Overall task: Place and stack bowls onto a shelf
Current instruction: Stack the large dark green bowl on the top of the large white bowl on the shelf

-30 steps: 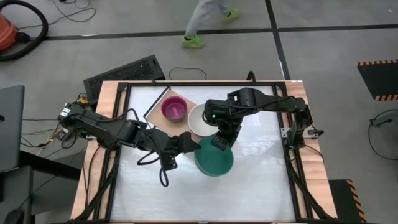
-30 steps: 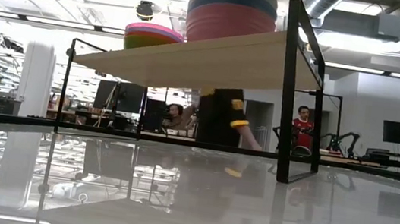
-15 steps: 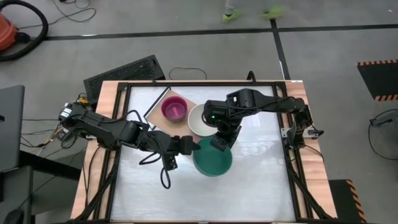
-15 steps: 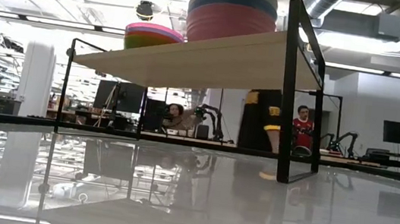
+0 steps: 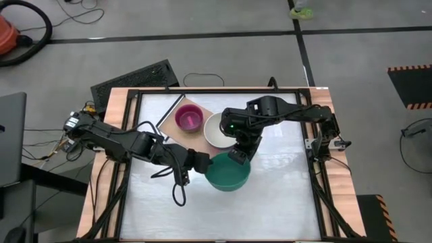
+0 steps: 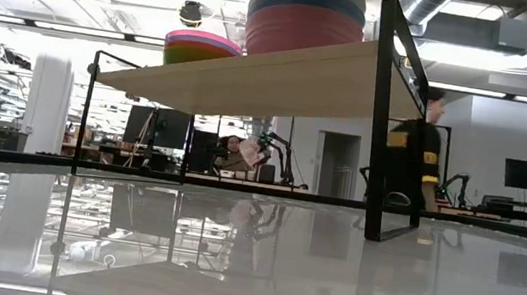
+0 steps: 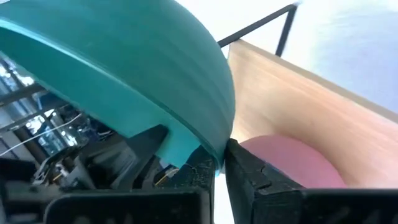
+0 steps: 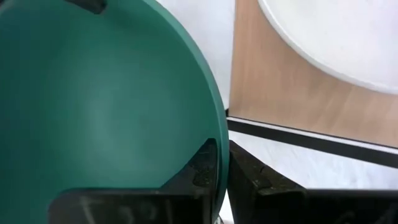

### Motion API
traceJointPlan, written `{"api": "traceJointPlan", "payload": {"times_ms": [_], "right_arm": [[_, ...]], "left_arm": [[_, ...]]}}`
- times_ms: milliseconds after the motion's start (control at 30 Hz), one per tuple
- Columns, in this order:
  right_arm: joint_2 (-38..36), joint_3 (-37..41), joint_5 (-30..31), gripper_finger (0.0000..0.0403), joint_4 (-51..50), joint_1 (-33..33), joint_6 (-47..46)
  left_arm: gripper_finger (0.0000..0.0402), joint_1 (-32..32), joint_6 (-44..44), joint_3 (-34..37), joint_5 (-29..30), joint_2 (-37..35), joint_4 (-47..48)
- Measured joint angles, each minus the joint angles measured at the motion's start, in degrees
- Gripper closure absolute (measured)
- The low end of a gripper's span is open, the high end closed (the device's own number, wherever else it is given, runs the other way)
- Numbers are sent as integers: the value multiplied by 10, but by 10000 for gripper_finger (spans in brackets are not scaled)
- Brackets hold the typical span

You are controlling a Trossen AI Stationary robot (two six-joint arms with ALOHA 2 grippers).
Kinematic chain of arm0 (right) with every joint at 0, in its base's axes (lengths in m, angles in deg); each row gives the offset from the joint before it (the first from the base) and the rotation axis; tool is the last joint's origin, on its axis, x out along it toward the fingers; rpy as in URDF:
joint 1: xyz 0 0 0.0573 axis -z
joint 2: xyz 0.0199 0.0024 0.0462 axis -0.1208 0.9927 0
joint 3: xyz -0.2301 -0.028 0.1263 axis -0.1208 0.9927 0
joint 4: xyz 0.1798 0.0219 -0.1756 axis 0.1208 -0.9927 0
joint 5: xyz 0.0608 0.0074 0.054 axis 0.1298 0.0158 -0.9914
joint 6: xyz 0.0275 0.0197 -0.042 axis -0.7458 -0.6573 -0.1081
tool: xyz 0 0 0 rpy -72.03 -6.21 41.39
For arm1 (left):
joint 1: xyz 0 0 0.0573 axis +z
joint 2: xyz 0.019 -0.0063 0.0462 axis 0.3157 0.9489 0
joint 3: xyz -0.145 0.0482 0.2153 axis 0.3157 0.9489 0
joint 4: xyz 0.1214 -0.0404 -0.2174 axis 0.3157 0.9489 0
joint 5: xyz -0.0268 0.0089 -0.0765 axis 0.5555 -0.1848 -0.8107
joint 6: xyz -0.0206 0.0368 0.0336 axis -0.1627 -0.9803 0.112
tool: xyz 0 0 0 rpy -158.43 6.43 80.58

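**Green bowl gripped from both sides**

Over the white surface (image 5: 270,202), beside the shelf (image 6: 283,74), the dark green bowl (image 5: 227,173) hung between both arms. The left gripper (image 5: 202,162) was clamped on its rim. The right gripper (image 5: 237,156) pinched the opposite rim. Magenta (image 5: 189,119) and cream (image 5: 217,130) bowls topped the shelf's stacks.

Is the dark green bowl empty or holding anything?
Empty. The right wrist view looks into the dark green bowl and shows only bare interior; the high view agrees.
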Motion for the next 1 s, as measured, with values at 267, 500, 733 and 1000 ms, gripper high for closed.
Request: {"api": "traceJointPlan", "payload": {"times_ms": [267, 500, 733, 1000], "right_arm": [[0, -4, -17, 333, 35, -2, 13], [1, -40, -41, 268, 66, 1, 8], [1, -105, -38, 228, 88, 13, 15], [-21, -117, -32, 227, 144, 34, 27]], "left_arm": [[399, -6, 5, 0, -4, -1, 20], [401, -14, 19, 0, 3, -1, 7], [401, -15, 23, -2, 36, -2, 9], [401, -23, 35, -1, 81, -2, 9]]}}
